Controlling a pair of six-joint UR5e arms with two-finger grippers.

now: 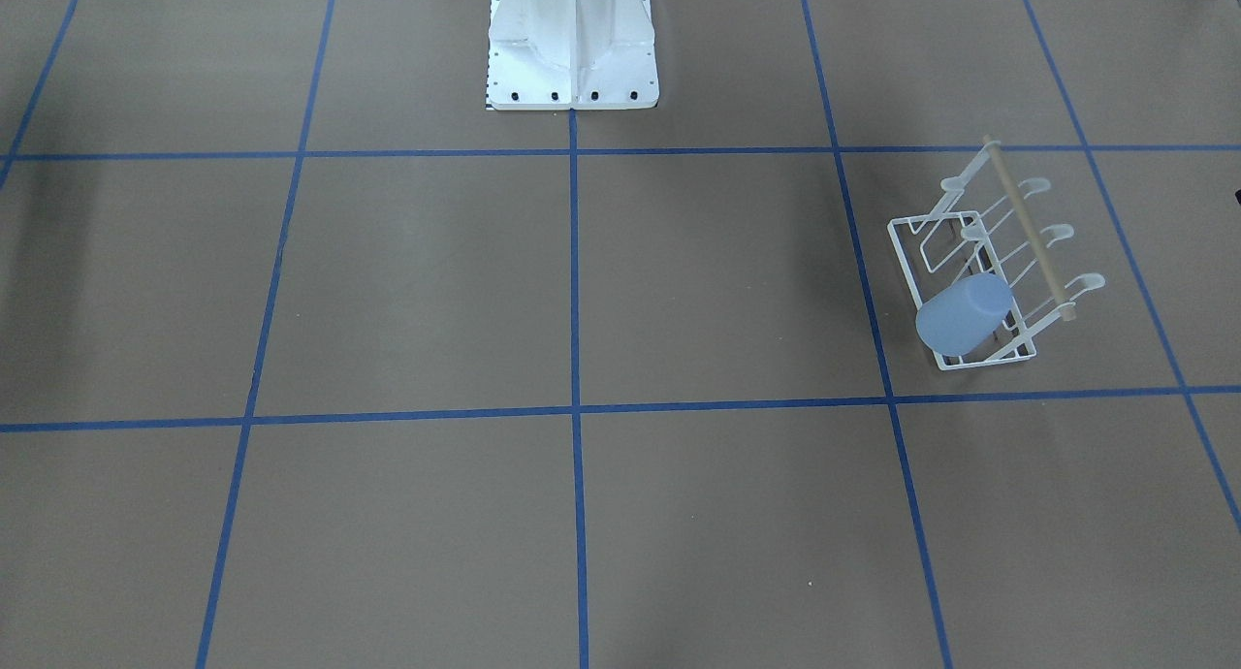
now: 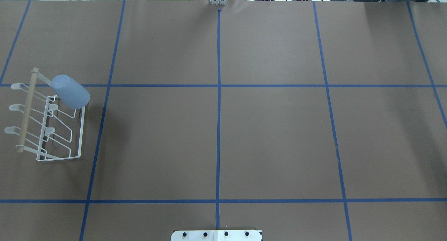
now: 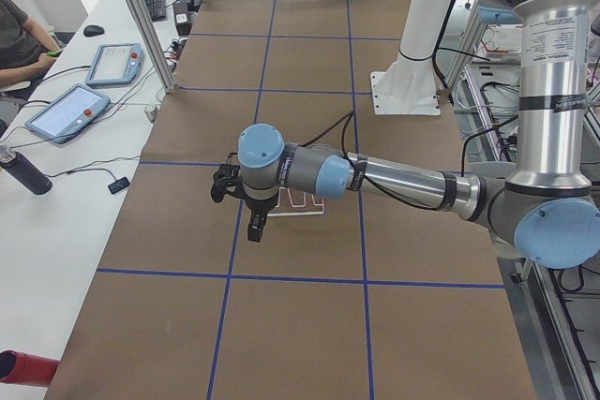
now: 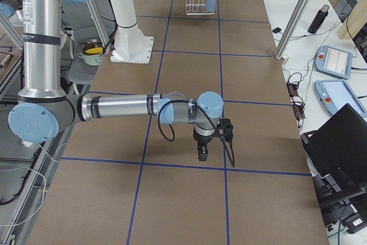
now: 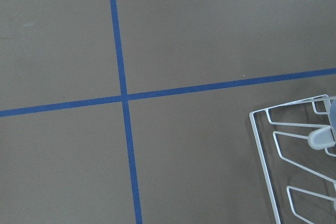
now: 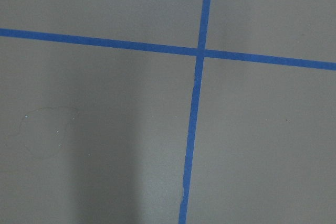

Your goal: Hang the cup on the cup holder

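The light-blue cup (image 1: 963, 318) hangs upside down and tilted on an end prong of the white wire cup holder (image 1: 970, 238), on my left side of the table. Both show in the overhead view, cup (image 2: 71, 92) and holder (image 2: 82, 129). The left wrist view shows only the holder's corner (image 5: 262, 156). My left gripper (image 3: 255, 225) hangs above the table by the holder, seen only in the left side view. My right gripper (image 4: 202, 152) hangs over bare table far from the holder (image 4: 195, 1). I cannot tell whether either is open or shut.
The white pedestal base (image 1: 572, 44) stands at the robot's side of the table. Blue tape lines (image 2: 218, 94) divide the brown table. An operator (image 3: 19, 35), tablets (image 3: 66, 110) and a bottle (image 3: 23, 170) are at a side desk.
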